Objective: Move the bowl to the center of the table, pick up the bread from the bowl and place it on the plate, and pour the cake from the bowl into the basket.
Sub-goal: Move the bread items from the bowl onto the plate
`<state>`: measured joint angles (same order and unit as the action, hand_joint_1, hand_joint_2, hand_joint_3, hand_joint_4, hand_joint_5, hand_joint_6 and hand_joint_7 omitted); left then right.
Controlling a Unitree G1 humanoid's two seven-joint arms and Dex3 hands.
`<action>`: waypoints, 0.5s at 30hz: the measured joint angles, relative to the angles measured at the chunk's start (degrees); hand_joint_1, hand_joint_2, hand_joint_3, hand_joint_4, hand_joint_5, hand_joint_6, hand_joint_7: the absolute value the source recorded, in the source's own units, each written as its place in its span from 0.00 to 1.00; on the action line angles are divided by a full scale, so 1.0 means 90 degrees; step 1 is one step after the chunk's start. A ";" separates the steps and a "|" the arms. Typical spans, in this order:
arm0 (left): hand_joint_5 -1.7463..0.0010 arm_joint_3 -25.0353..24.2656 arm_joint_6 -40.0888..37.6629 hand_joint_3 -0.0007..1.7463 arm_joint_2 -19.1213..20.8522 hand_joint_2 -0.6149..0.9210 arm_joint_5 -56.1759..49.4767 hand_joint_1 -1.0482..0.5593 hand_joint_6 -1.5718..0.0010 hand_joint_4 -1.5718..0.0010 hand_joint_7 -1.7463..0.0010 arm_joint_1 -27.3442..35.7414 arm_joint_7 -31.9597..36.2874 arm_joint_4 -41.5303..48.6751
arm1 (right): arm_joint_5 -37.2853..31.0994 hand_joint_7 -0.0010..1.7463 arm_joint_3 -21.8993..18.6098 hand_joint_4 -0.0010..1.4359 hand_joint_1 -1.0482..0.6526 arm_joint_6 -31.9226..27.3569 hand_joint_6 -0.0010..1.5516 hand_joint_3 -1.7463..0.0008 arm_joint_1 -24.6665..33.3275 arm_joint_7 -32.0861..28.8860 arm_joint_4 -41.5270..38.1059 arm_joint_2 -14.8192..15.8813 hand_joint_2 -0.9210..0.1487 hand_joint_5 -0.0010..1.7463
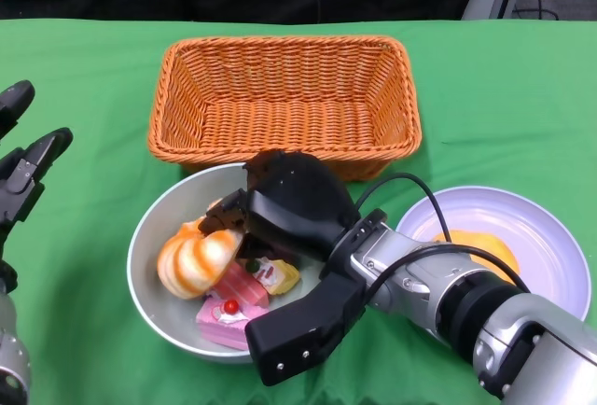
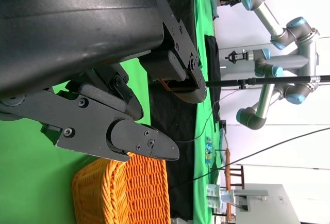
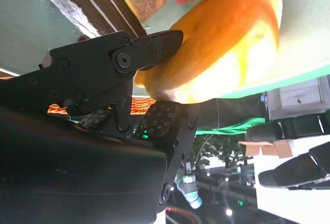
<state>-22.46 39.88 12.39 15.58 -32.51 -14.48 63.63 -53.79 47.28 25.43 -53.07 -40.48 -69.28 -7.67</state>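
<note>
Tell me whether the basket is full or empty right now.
Empty. The head view shows the basket with only bare orange weave inside; the cake pieces are in the bowl, where the right hand grips the bread.

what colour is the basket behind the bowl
Orange woven wicker basket, clearest in the head view.

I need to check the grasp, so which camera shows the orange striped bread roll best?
The head view: the orange striped bread roll shows mostly, partly hidden by the right gripper. The right wrist view shows the roll close, partly cropped. The left wrist view misses it.
</note>
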 measured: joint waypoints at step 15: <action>0.99 0.0003 0.0083 0.07 0.0001 1.00 -0.0028 0.41 0.47 0.35 0.99 0.0000 -0.0051 0.0036 | -0.0096 0.16 0.0109 0.51 0.41 -0.0052 0.68 0.98 0.0010 -0.0133 -0.0032 -0.0007 0.00 0.67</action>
<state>-22.43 40.63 12.40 15.33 -32.51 -14.93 63.95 -54.66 48.26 24.96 -52.98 -41.67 -69.56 -7.73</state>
